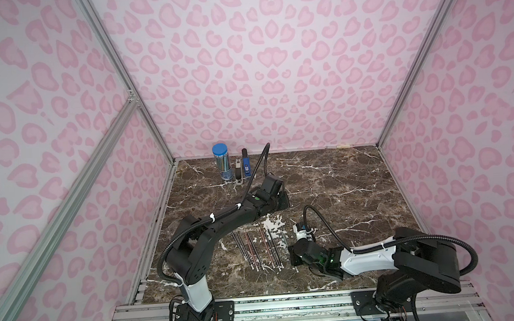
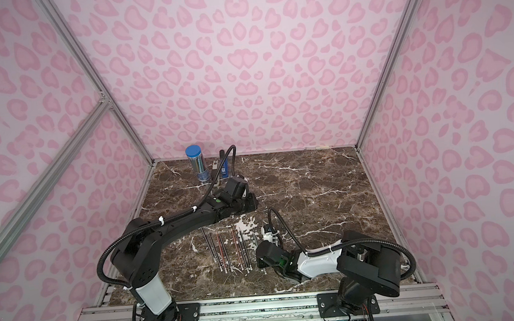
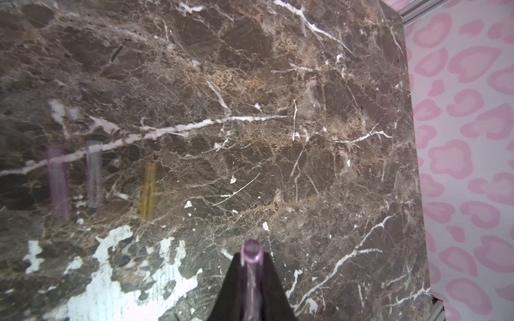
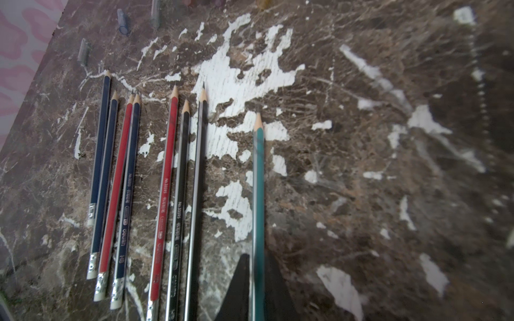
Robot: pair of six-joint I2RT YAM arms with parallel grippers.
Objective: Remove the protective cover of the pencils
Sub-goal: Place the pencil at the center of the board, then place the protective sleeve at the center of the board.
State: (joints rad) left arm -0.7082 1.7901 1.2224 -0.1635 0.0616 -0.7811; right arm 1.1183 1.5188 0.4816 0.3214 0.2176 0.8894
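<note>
You are at the tail of the job. The left gripper (image 3: 252, 261) is clamped on a clear purple cap (image 3: 252, 248), held over the bare table (image 3: 278, 139) beyond the row. The right gripper (image 4: 257, 280) looks closed on the green pencil (image 4: 258, 180), whose wooden point shows bare. The other pencils (image 4: 167, 180) lie side by side toward the front of the table, just beside the green one. Every tip I can see is uncovered (seven in the row, by my count), so I judge that no cover is left to pull. Your next move is to set the cap down by the loose caps (image 3: 93, 173) lying past the pencil points. Then lower the green pencil flat beside the row and release gently, since it will likely roll. Mind the left arm (image 1: 222, 215), which reaches across above the far ends of the pencils in both top views, so swing it clear before the right one moves. The blue-lidded tube (image 1: 221, 165) at the back edge is out of your way.
</note>
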